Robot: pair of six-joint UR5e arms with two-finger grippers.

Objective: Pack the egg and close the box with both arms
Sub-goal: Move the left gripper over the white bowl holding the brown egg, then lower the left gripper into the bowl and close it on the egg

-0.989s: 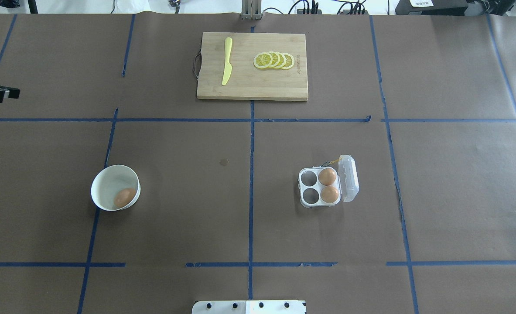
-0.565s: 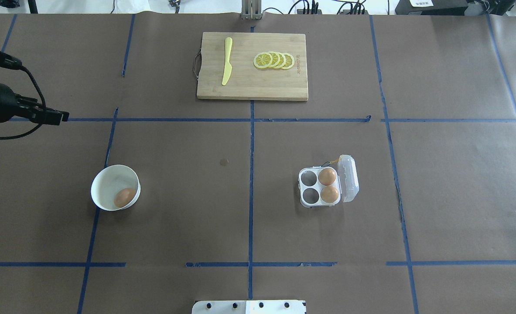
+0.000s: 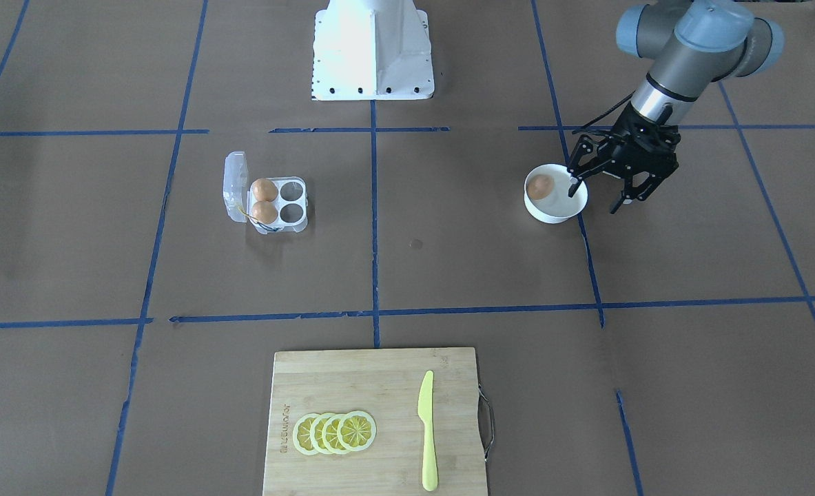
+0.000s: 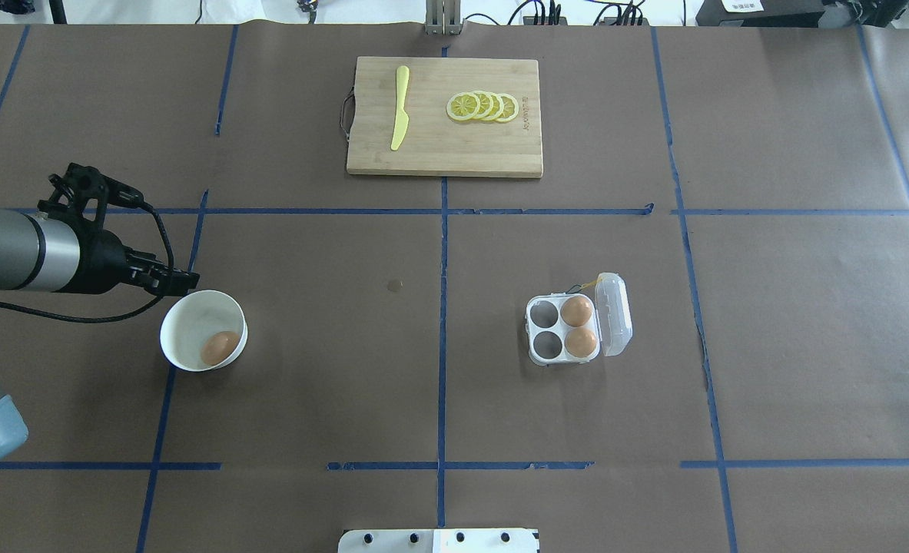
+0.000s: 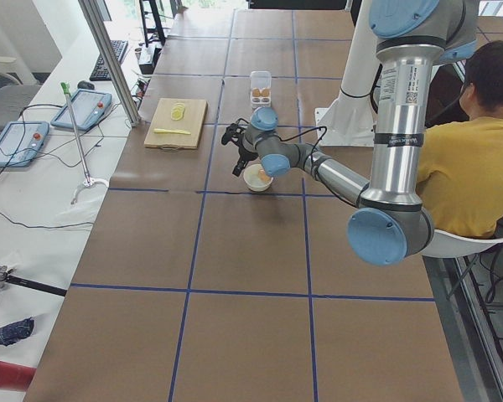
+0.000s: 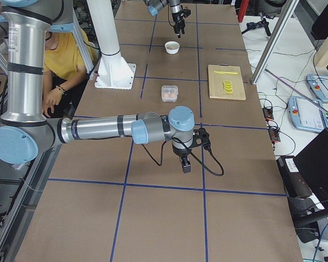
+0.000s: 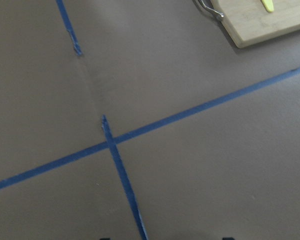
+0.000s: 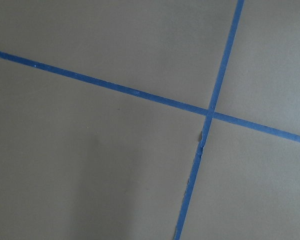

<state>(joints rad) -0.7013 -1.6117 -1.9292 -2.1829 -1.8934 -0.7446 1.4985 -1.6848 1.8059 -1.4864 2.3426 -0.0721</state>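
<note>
Egg (image 4: 220, 348): small, smooth, orange-brown. It lies on its side in a round white bowl (image 4: 171, 338), against the wall on the box side. The bowl stands on the robot's left half of the brown-papered table (image 4: 323, 384), which is marked off with blue tape. It is well apart from the box (image 4: 545, 345) on the right half. Box: clear plastic, four cells. Its hinged lid (image 4: 615, 311) is open and stands up along the side away from the bowl. A thin yellow band (image 4: 588, 286) shows at the far corner beside the lid. Two more eggs (image 4: 577, 311) of the same colour sit in the two cells next to the lid; the two cells toward the bowl are empty. Left gripper (image 3: 594, 200): black, fingers spread wide, holding nothing. It hangs at the bowl's rim on the side away from the box, with one fingertip (image 3: 572, 191) over the rim and clear of the egg. Right gripper (image 6: 185, 164): seen only from the side camera, pointing down over bare paper, well apart from the box. It is open. Writing: the wooden board (image 4: 439, 153) at the table's far side bears a short mark along one short edge, too small to read. On the board lie a yellow knife (image 4: 399, 107) and a row of overlapping lemon slices (image 4: 483, 106).
</note>
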